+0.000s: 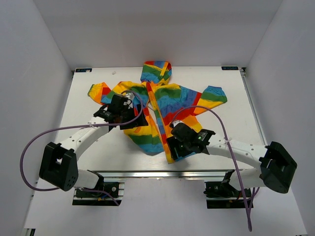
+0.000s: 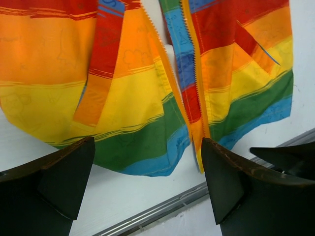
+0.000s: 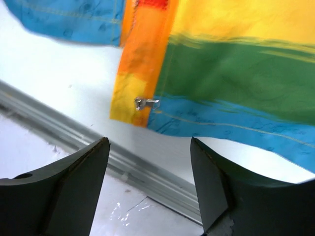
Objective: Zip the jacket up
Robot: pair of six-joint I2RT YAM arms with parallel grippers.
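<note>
White-walled enclosure with a flat white surface [image 1: 83,142], edged along its near side by an aluminium rail [image 3: 49,118]. The small hooded fabric jacket with horizontal rainbow stripes [image 1: 172,96] lies spread flat at the middle of the surface. Its hood points to the far wall, its hem to the near edge and its sleeves out to left and right, a layout that exposes the whole front closure from above. The front is unzipped: the two toothed edges stand apart higher up and draw together toward the hem. Whether they are engaged there cannot be told. The small metal zipper pull [image 3: 146,103] sits at the near end of the orange-yellow zipper band [image 3: 142,59], just beside the hem. The right pincer [image 3: 149,142] hovers at the hem with its fingers spread wide and holding nothing. The pull lies just beyond the gap, apart from both fingers, which probably lines it up for a grasp. The left pincer [image 2: 147,142], even wider and empty, hangs over the left front panel, plausibly to pin the cloth.
</note>
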